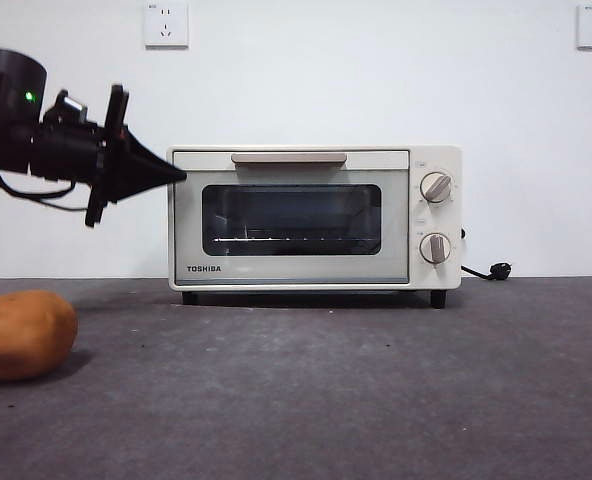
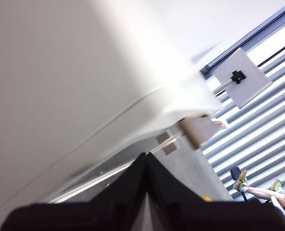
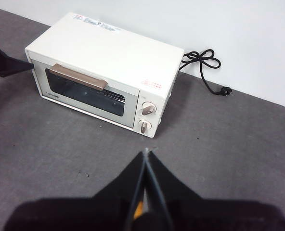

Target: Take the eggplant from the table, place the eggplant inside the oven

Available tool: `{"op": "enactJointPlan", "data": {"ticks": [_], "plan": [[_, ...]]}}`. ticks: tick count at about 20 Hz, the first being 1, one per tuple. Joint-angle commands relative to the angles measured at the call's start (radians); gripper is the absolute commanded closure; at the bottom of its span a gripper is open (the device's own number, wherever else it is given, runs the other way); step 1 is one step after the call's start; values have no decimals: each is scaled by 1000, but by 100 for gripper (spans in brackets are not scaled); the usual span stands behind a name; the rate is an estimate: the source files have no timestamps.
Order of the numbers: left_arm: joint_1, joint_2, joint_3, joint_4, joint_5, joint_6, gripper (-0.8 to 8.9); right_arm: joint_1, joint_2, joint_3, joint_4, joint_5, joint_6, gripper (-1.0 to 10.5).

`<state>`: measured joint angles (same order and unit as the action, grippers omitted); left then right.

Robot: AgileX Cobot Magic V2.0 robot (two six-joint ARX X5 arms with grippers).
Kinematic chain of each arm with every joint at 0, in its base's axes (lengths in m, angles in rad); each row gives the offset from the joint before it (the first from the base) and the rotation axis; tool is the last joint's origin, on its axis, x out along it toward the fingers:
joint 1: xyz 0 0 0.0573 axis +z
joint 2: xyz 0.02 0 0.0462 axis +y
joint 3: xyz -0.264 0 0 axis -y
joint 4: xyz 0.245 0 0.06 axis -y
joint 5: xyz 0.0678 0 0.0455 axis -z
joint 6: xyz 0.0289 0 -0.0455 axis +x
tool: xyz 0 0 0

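Observation:
The cream-white oven [image 1: 306, 273] stands at the back of the dark grey table [image 1: 326, 380] with its door closed and its beige handle [image 1: 288, 158] across the top. My left gripper [image 1: 179, 175] is shut and empty, its tip at the oven's upper left front corner. In the left wrist view the oven [image 2: 60, 72] fills the left of the picture, with the handle [image 2: 200, 131] just beyond the closed jaws. My right gripper [image 3: 146, 154] is shut and empty too, high above the table in front of the oven [image 3: 113, 48]. No eggplant shows in any view.
An orange-brown potato [image 1: 23, 334] lies near the table's front left. The oven's black power cord [image 3: 205, 62] trails behind its right side along the white wall. Two knobs [image 1: 436, 187] sit on the oven's right panel.

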<state>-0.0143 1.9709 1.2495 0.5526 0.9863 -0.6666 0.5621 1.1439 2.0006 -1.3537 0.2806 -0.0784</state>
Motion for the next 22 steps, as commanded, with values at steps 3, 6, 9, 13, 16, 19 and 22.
{"op": "enactJointPlan", "data": {"ticks": [3,6,9,13,16,19,22], "plan": [[-2,-70,3,-29,9,-6,821,1,0,-1,-21,0,0,954],[-2,-121,3,-82,9,11,821,1,0,-1,-21,0,0,950],[-5,-187,3,-153,8,55,821,1,0,-1,-21,0,-1,949],[-4,-290,3,-231,7,76,821,1,0,-1,-21,0,0,949],[-4,-376,3,-284,-13,78,821,1,0,-1,-21,0,-1,949],[-5,-470,3,-352,-47,105,821,1,0,-1,-21,0,0,949],[-6,-567,3,-442,-93,135,820,1,0,-1,-20,0,0,949]]}}
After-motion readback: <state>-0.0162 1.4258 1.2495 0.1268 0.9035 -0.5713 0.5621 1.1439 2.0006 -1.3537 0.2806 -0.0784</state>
